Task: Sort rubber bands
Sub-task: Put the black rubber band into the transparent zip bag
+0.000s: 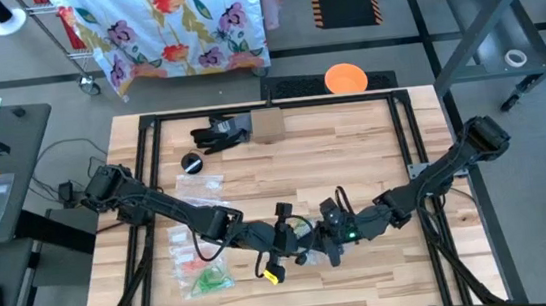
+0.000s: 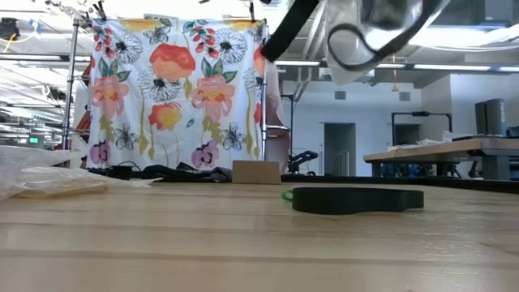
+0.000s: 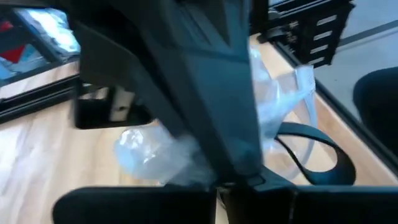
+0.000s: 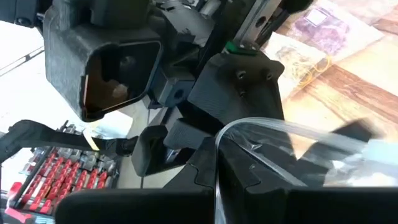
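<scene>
Both of my grippers meet high over the table's front middle, my left gripper facing my right gripper with a clear plastic bag bunched between them; whether either one's fingers are closed on it I cannot tell. Rubber bands, green and orange, lie in bags at the table's front left.

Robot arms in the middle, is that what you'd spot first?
Yes: both arms meet at the table's near-middle, the left gripper and right gripper almost touching around a clear bag. Next, the flowery cloth behind the table, and bags of bands at the left.
</scene>
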Controlling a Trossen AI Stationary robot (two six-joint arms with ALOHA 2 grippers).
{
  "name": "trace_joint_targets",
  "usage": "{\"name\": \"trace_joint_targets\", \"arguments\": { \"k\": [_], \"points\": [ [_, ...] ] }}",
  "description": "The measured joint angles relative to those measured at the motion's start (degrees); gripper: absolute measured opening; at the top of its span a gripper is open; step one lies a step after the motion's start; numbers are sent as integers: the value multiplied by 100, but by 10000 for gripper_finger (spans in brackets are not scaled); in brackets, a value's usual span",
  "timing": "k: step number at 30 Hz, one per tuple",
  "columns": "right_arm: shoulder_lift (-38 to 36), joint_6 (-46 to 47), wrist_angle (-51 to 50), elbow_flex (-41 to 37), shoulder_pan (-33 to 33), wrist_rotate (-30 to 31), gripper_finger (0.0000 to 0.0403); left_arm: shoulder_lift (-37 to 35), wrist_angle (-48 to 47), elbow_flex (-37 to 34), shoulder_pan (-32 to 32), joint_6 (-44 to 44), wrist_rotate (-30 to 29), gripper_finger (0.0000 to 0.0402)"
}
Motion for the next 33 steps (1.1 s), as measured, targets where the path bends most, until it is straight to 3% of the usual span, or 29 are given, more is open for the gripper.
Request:
{"name": "trace_joint_targets", "arguments": {
  "k": [5, 12, 17, 23, 27, 33],
  "points": [
    [0, -262, 302, 50, -1, 26, 0, 0, -167, 0, -3, -75, 188, 0],
    [3, -281, -90, 206, -13, 208, 0, 0, -895, 0, -45, -507, 300, 0],
    [4, -200, -1089, 514, -11, 204, 0, 0, -1250, 0, -62, -891, -136, 0],
    [2, -130, -2319, 931, -11, 210, 0, 0, -1759, 0, -155, -1283, -198, 0],
    [2, -171, -2692, 1119, -13, 219, 0, 0, -2251, 128, -271, -1641, -771, 0],
    [0, -169, -3062, 1211, -13, 231, 0, -14, -3136, 523, -788, -2055, -2318, 0]
  ]
}}
